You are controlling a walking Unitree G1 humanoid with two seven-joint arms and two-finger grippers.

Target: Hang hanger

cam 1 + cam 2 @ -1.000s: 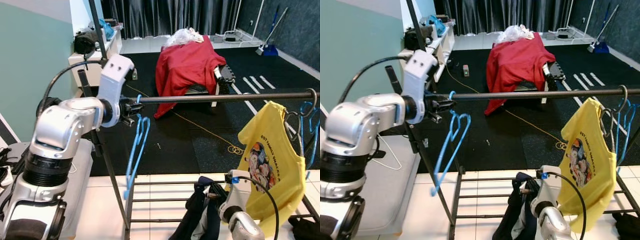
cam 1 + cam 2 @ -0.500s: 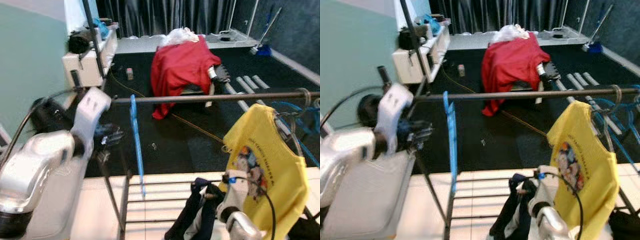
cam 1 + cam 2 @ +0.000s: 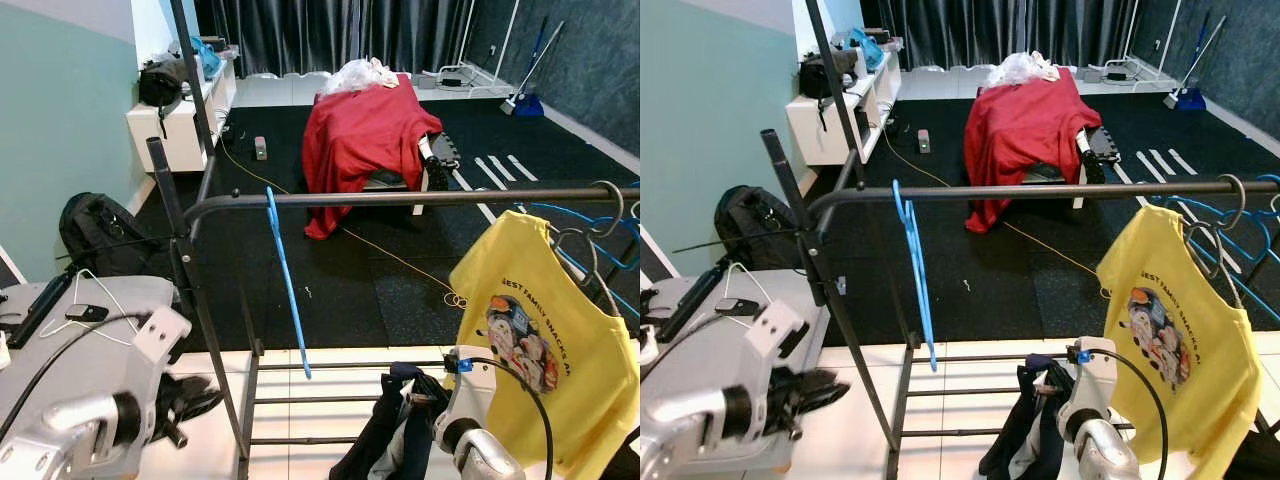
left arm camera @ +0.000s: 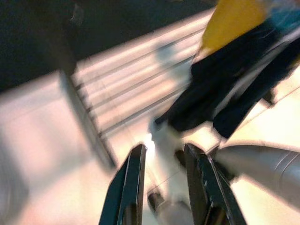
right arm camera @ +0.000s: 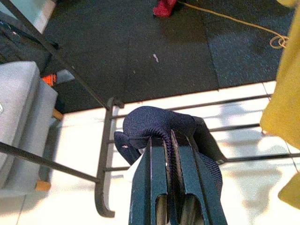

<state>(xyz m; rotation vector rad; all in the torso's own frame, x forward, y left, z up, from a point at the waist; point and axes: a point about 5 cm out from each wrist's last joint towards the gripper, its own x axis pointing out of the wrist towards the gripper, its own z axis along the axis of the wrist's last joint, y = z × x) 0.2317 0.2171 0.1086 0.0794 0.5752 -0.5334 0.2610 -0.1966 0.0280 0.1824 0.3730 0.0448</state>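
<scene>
1. The blue hanger (image 3: pixel 285 283) hangs by its hook on the dark rail (image 3: pixel 420 197) of the clothes rack, near the rail's left bend, nothing holding it.
2. The left gripper (image 3: pixel 810 392) is down low beside the rack's left post, empty, fingers (image 4: pixel 132 187) a narrow gap apart.
3. The right gripper (image 5: pixel 171 187) sits low in front of the rack, clamped on a dark navy garment (image 5: pixel 159 125).
4. A yellow shirt (image 3: pixel 535 345) hangs at the rail's right end, well apart from the blue hanger.

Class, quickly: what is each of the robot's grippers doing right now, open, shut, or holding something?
Left gripper: open, holding nothing, down low beside the clothes rack.
Right gripper: shut on a dark blue garment, low in front of the rack.
</scene>
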